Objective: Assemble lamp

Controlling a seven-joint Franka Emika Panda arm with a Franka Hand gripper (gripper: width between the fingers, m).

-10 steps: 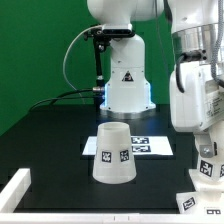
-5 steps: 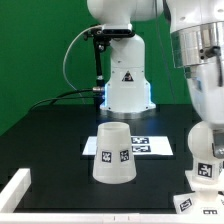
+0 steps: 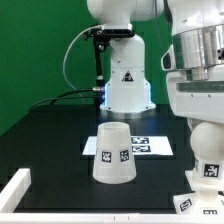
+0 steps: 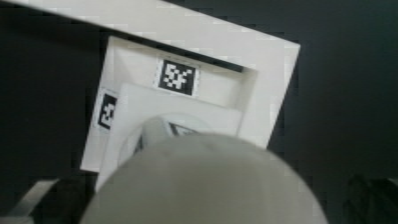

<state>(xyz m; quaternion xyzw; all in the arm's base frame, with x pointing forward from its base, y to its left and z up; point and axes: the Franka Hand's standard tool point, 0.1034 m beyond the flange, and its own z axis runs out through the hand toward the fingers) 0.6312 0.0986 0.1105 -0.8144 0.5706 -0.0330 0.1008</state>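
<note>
The large cone-shaped shade (image 3: 113, 153) stands alone, wide end down, mid-table in the exterior view. At that view's right, my gripper (image 3: 206, 152) hangs over a tagged white part, the bulb (image 3: 208, 172). In the wrist view the bulb's round head (image 4: 205, 185) fills the space between my two dark fingers (image 4: 63, 196), which stand wide apart beside it. My gripper (image 4: 214, 205) is open. Beneath the bulb lies the tagged white base (image 4: 175, 80). How the bulb sits in the base is hidden.
The marker board (image 3: 148, 146) lies behind the shade. A white rail (image 3: 14, 191) runs along the table's front at the exterior view's left, and another white rail (image 4: 214, 28) borders the base. The robot's pedestal (image 3: 125, 85) stands at the back.
The jaws have spread wider around the bulb. The gripper has turned in place at the exterior view's right. The shade has not moved.
</note>
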